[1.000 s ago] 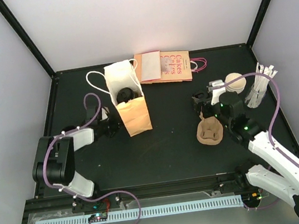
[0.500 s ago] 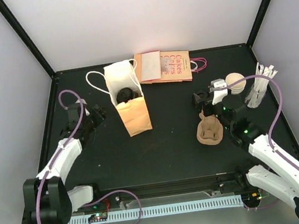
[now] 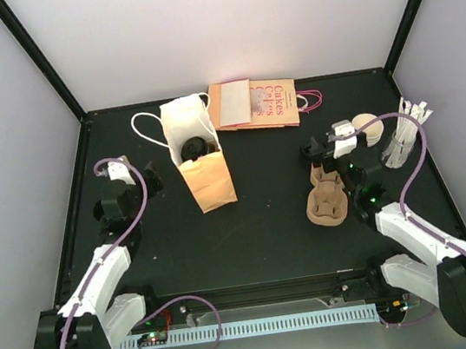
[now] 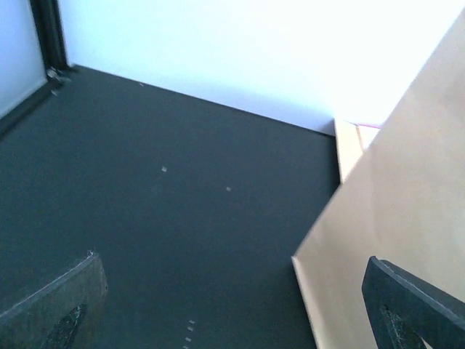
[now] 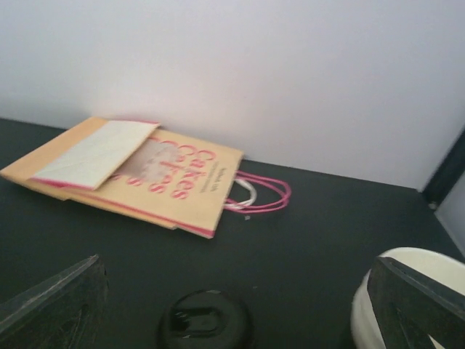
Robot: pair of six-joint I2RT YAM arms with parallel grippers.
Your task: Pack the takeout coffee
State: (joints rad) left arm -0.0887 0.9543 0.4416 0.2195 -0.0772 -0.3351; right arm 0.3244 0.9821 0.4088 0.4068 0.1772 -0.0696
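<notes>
1. Toward 11 o'clock on the black surface (image 3: 266, 222), the brown paper bag (image 3: 210, 182) stands with its white-lined mouth open upward. The takeout coffee (image 3: 194, 149) sits inside it as a dark round shape.
2. Only its round end shows, facing up out of the mouth, so its long axis runs roughly upright. Whether a lid sits on it I cannot tell.
3. The left gripper (image 3: 151, 178) is at 9 o'clock of the bag, near but apart. Its wrist view shows the jaws spread wide with nothing between them; the bag's brown wall rises just past one finger (image 4: 414, 309).
4. The right gripper (image 3: 312, 148) is at 3 o'clock of the bag, well apart, and just at 12 o'clock of the pulp cup carrier (image 3: 326, 200). Its jaws are also wide and hold nothing — a round black lid (image 5: 205, 320) lies low between them, top face up, apart from both fingers.
5. Past that lid at 12 o'clock, a flat printed bag (image 5: 145, 167) lies on the surface.
</notes>
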